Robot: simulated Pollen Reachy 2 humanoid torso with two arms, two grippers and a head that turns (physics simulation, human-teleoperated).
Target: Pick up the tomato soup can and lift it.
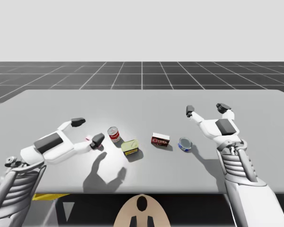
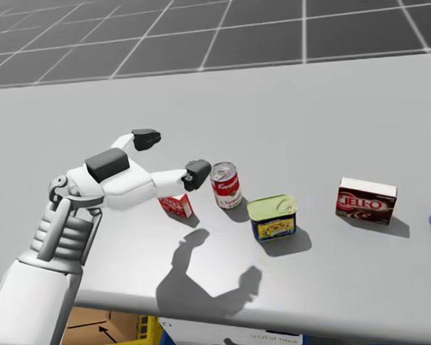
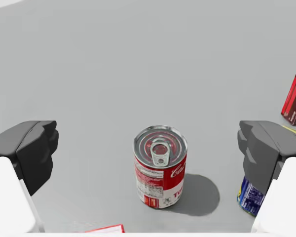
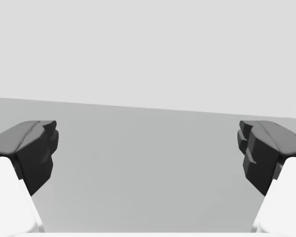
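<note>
Left of centre in the head view, your left claw (image 2: pixel 171 156) gapes wide, aimed so the upright soup can (image 2: pixel 226 185), mid-frame, stands just ahead of its gap for a side grip. Your right claw (image 1: pixel 209 111), also spread, idles at the high view's right.

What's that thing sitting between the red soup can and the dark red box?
A squat yellow-lidded tin stands between the tomato soup can and the dark red box, closer to the can, clearest in the head view.
</note>
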